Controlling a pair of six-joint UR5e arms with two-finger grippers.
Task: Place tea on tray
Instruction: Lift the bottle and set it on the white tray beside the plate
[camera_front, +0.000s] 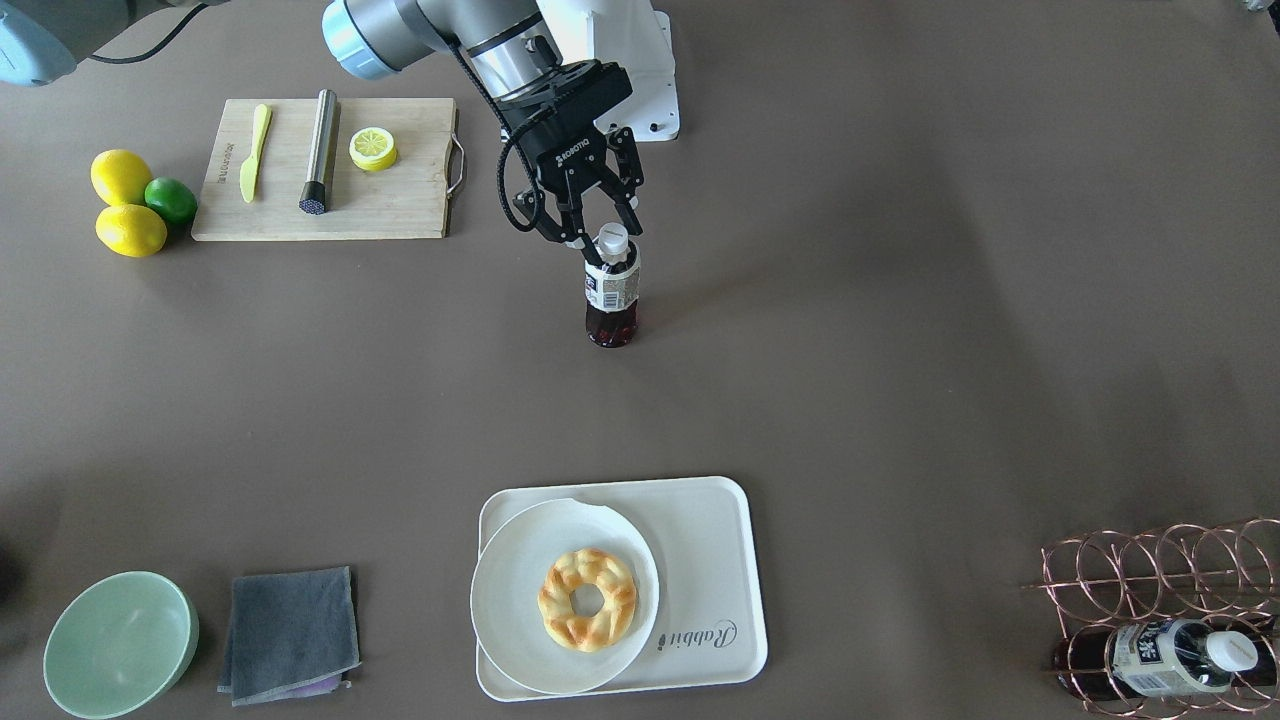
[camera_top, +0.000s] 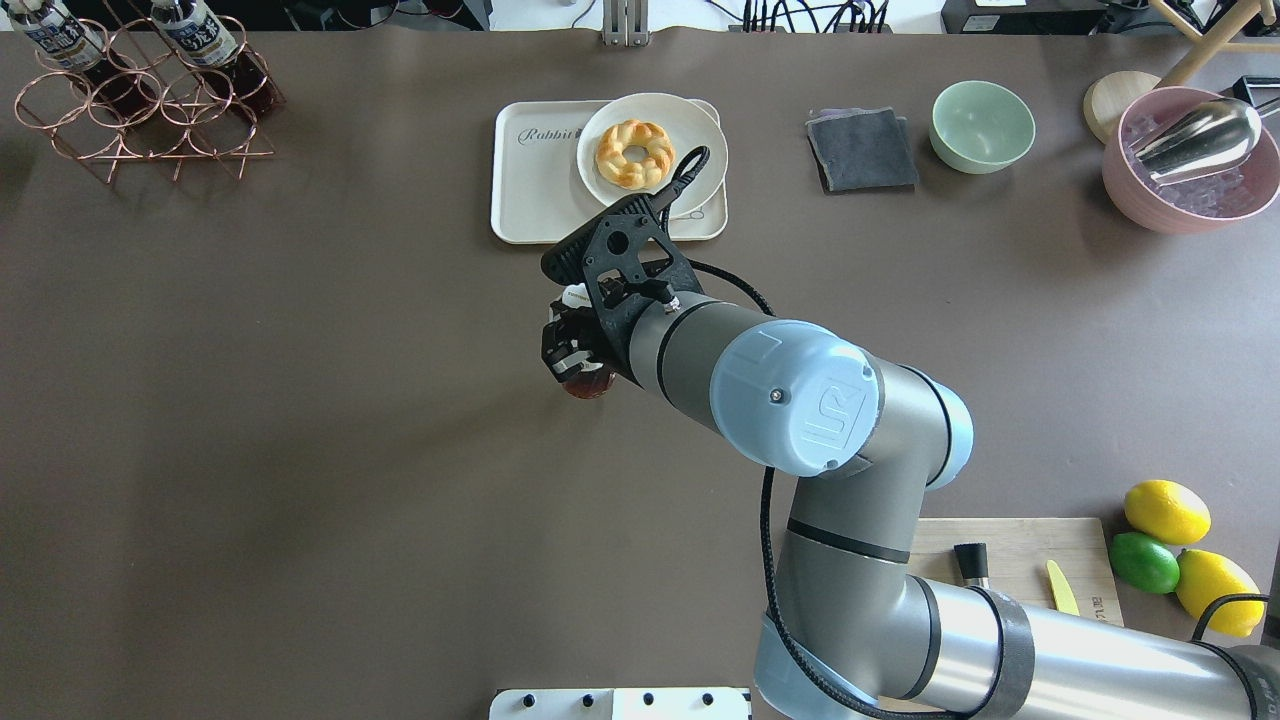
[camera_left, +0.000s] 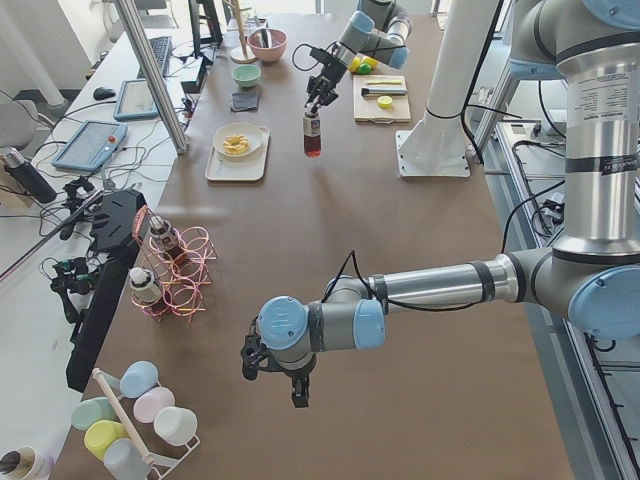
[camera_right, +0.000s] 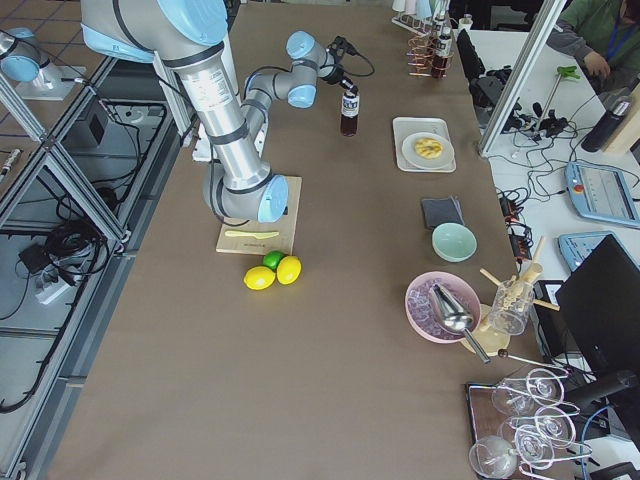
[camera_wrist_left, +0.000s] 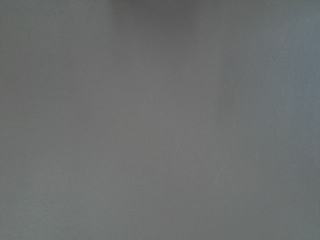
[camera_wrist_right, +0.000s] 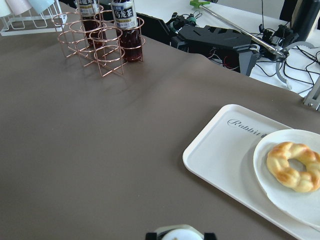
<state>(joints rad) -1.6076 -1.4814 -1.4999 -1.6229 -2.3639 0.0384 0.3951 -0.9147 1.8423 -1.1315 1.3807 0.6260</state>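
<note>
Right gripper (camera_front: 604, 236) clamped on the tea bottle (camera_front: 611, 290) at mid-table.
Its fingers pinch the neck under the cap. The bottle is upright, well apart from the tray (camera_front: 715, 560), which holds a plate (camera_front: 510, 600) with a ring pastry (camera_front: 587, 598). A wire rack (camera_top: 100, 110) holds two more bottles (camera_wrist_right: 125, 25), and a pink bowl (camera_top: 1115, 180) holds ice (camera_top: 1200, 190) and a scoop (camera_top: 1200, 135). The left gripper (camera_left: 297, 388) is fully open. The brown table (camera_front: 900, 350) has a desk (camera_left: 110, 70) of screens alongside.
</note>
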